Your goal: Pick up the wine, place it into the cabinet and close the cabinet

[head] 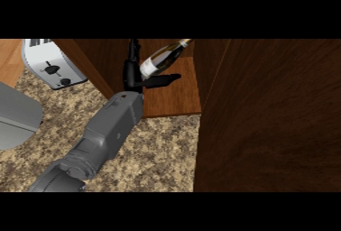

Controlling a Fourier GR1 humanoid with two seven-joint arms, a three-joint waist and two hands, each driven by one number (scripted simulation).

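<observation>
Wine [158, 59] lies tilted inside the open cabinet [180, 97] in the head view. Its base is low and to the left, and its neck slants toward the cabinet's back at upper right. It is a dark glass bottle with a pale label round its body and a yellowish top.

The cabinet's floor is a flat board of warm reddish-brown wood with a fine grain. Its left wall runs as a slanted plank of the same wood. Right of the cabinet's opening a large dark wooden panel [273, 113], with a swirling grain, fills that side of the view.

In front of the cabinet the counter [160, 149] spreads out in speckled tan and brown stone. Left of the cabinet stands a toaster [50, 65], a shiny rounded metal box with two dark knobs on its face. Farther left of the cabinet a smooth grey rounded shape [16, 115] is cut off by the edge, and I cannot tell what it is.

The left hand [133, 82] reaches into the cabinet on a boxy grey forearm [113, 126] that crosses the counter. Its black fingers [134, 52] stand straight along the bottle's left side. Its thumb [163, 80] is spread wide to the right beneath the bottle's base. The hand is splayed apart, not curled, and the bottle's base sits in the fork between fingers and thumb.
</observation>
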